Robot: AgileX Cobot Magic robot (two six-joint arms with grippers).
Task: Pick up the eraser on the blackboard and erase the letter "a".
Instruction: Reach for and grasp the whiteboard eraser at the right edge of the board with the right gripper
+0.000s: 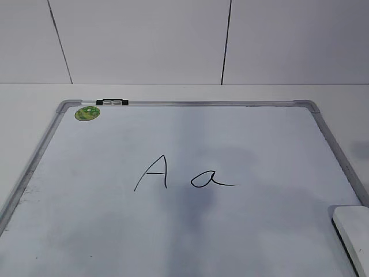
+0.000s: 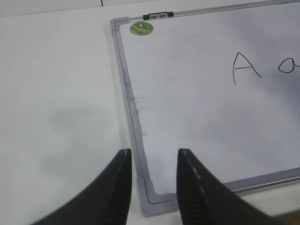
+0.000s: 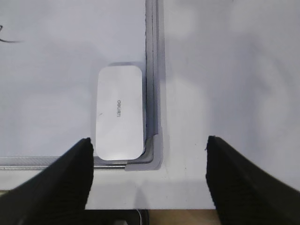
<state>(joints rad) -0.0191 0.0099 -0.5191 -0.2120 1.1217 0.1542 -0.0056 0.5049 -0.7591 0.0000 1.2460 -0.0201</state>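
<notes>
While the blackboard (image 1: 259, 138) lies flat on the white worktop (image 1: 34, 109) and fills most of the exterior view, you can see its grey frame running along the top and down both sides. At the upper left of that frame sits a round green sticker (image 1: 87, 113), with a small black-and-silver clip (image 1: 112, 102) on the top rail just beside it.

Near the middle of the frame you have a tall capital "A" (image 1: 153, 172) and, just to its right, the letter "a" (image 1: 211, 179) with its tail stroke trailing off to the right. Both are apart from everything else on the board.

Look to the lower right corner of the exterior view for the eraser (image 1: 354, 232), partly cut off by the edge. Your right wrist view shows it better: the eraser (image 3: 120, 111) lies flat inside the board's corner, its long side right against the frame, a small grey mark on top.

Your right tool (image 3: 149, 173) is spread wide and holds nothing; its left finger sits at the lower left of the frame just below the eraser, the other over bare worktop.

Your left tool (image 2: 152, 180) is also released and empty, its dark fingers straddling the board's corner at the bottom of the left wrist view.
</notes>
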